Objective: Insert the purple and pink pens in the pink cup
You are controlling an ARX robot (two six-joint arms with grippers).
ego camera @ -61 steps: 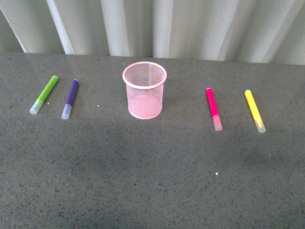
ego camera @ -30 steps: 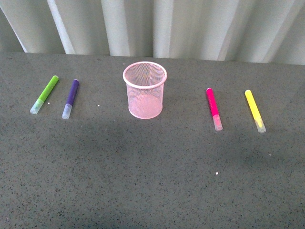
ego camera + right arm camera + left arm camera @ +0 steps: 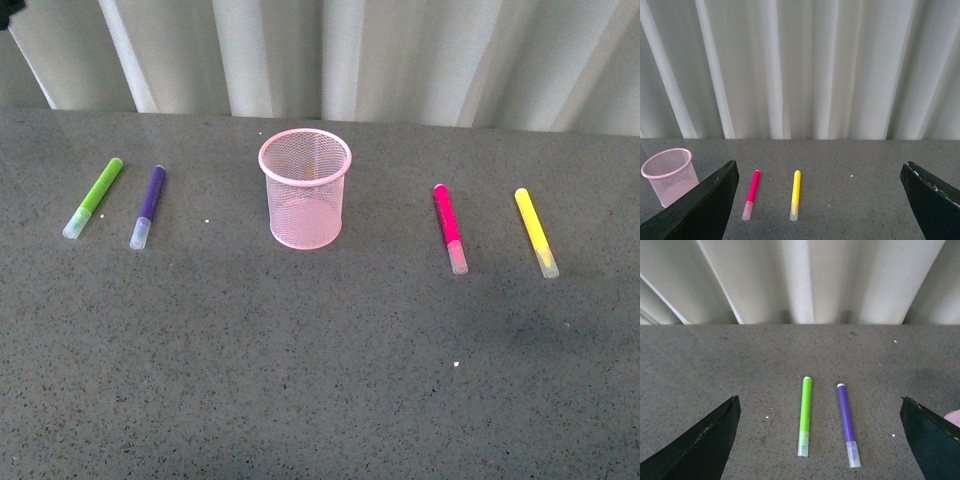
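The pink cup [image 3: 305,189] stands upright and empty at the table's middle back; it also shows in the right wrist view [image 3: 668,175]. The purple pen [image 3: 147,206] lies flat to its left, pale cap toward me. The pink pen [image 3: 449,227] lies flat to the cup's right. Only a bit of my left arm appears in the front view, at the top left corner. My left gripper [image 3: 820,440] is open, hovering back from the purple pen [image 3: 847,424], which lies between its wide-spread fingers. My right gripper [image 3: 817,200] is open, with the pink pen [image 3: 751,193] near its one finger.
A lime-green marker [image 3: 92,197] lies just left of the purple pen, also in the left wrist view [image 3: 805,415]. A yellow marker [image 3: 535,231] lies right of the pink pen, also in the right wrist view [image 3: 795,194]. A pale curtain [image 3: 330,55] hangs behind the grey table.
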